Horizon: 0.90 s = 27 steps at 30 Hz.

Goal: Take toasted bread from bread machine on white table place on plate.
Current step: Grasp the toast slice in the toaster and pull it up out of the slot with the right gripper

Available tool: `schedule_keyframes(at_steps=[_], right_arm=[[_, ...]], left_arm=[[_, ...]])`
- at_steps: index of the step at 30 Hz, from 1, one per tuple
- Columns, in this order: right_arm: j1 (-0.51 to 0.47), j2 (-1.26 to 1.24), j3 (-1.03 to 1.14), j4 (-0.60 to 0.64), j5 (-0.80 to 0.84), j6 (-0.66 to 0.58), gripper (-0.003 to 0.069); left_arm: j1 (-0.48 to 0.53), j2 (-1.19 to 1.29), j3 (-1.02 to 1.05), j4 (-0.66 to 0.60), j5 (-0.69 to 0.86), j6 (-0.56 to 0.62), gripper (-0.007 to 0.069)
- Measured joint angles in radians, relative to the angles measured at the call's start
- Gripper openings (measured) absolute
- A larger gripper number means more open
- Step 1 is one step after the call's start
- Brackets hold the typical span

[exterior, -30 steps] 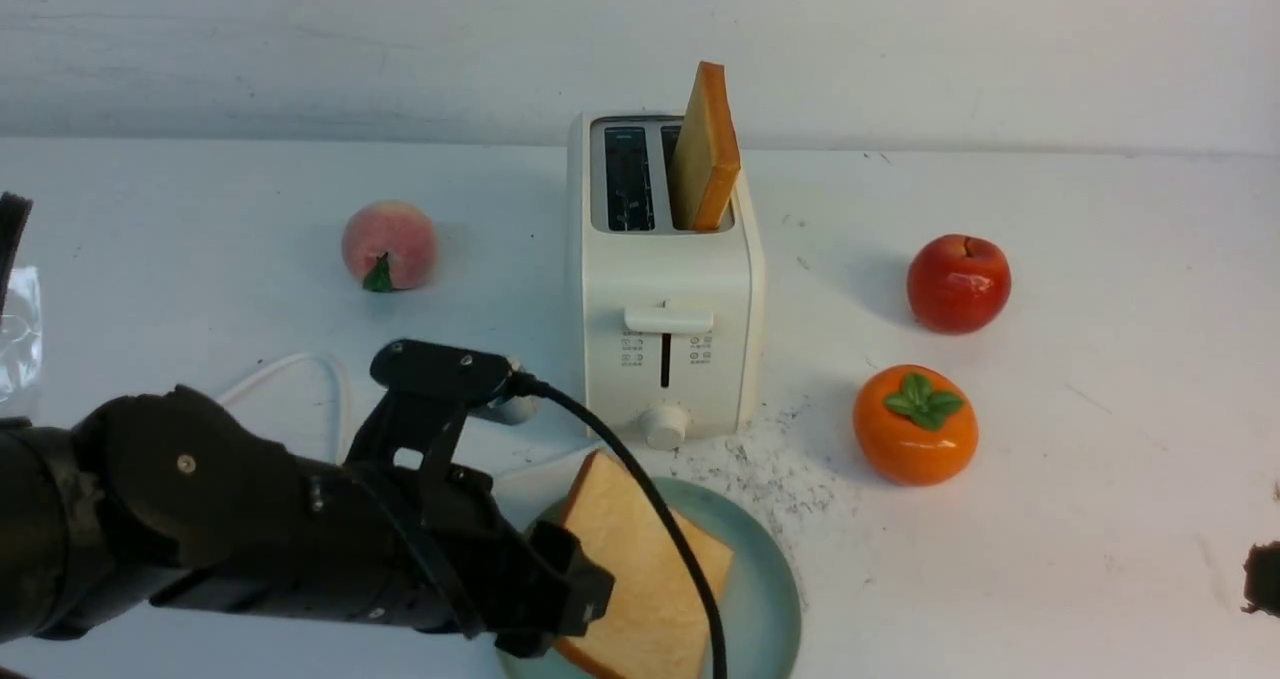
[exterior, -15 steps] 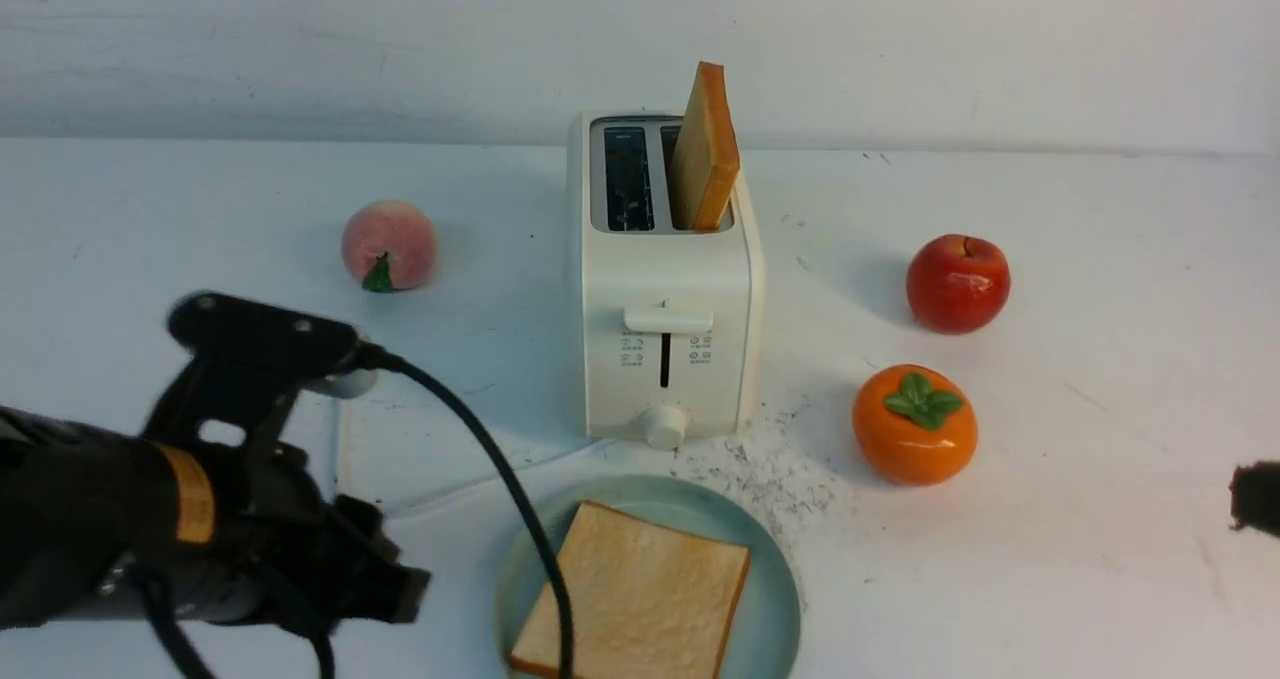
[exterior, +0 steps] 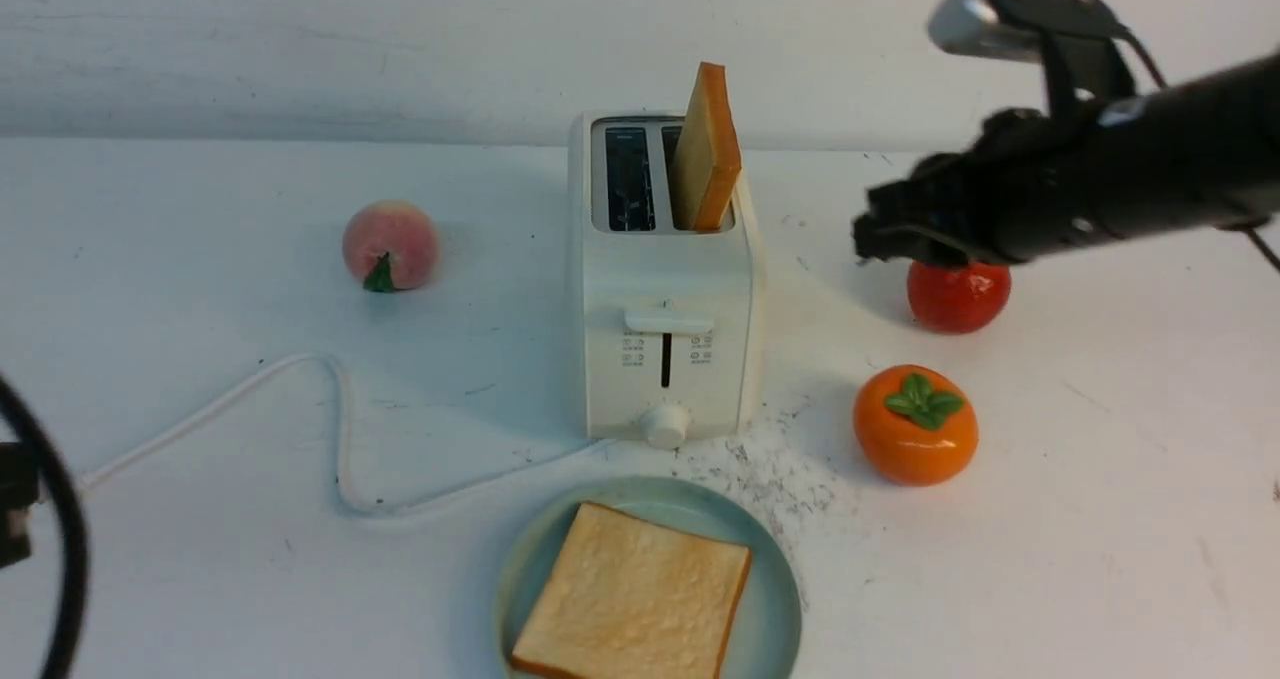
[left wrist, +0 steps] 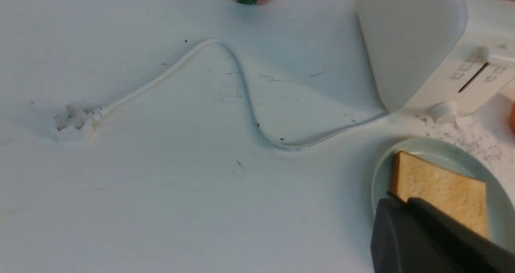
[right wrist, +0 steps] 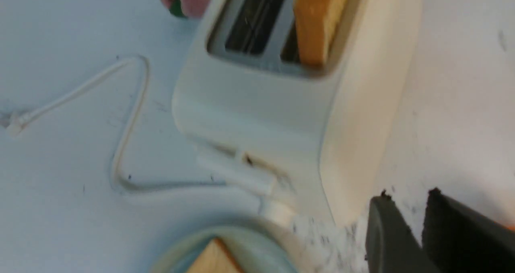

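The cream-white toaster stands mid-table. One toast slice stands upright in its right slot; the left slot is empty. The other slice lies flat on the mint-green plate in front of the toaster. My right gripper hovers open and empty to the right of the toaster, near its top; in the right wrist view its jaws stand slightly apart. My left gripper is shut and empty, left of the plate. In the front view its cable and a dark bit of the gripper show at the left edge.
A peach lies left of the toaster. A red apple sits partly behind my right gripper, and an orange persimmon lies nearer. The white power cord loops left to its plug. Dark specks lie right of the plate.
My left arm let go of the slice, which now lies flat on the plate, and withdrew left. My right arm rose from the lower right to beside the toaster.
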<state>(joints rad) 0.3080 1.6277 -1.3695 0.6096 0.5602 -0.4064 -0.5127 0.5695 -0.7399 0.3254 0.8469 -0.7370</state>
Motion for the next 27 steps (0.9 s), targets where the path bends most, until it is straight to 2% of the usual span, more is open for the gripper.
schedule_keyframes(at_steps=[2,3,5,8,12,23,27], right_arm=[[0.008,0.046,-0.057,0.0,-0.004,0.003,0.0229],[0.017,0.125,-0.13,0.0,-0.004,0.017,0.0297],[0.02,0.173,-0.173,0.0,-0.001,0.027,0.0336],[0.026,0.273,-0.317,0.001,0.029,0.061,0.0459],[0.027,0.307,-0.392,0.001,0.043,0.08,0.053],[0.074,0.311,-0.421,0.005,0.046,0.083,0.0544],[0.077,0.338,-0.423,-0.056,-0.005,0.087,0.0497]], left_arm=[[0.0,-0.022,0.0,-0.002,0.015,-0.002,-0.0014],[0.0,-0.046,0.0,-0.004,0.038,-0.003,-0.0014],[0.0,-0.062,0.0,-0.006,0.058,-0.003,-0.0014],[0.0,-0.088,0.0,-0.007,0.136,-0.004,-0.0014],[0.0,-0.092,0.0,-0.01,0.191,-0.005,-0.0014],[0.0,-0.092,0.0,-0.004,0.194,-0.006,-0.0014],[0.0,-0.092,0.0,-0.003,0.193,-0.006,-0.0014]])
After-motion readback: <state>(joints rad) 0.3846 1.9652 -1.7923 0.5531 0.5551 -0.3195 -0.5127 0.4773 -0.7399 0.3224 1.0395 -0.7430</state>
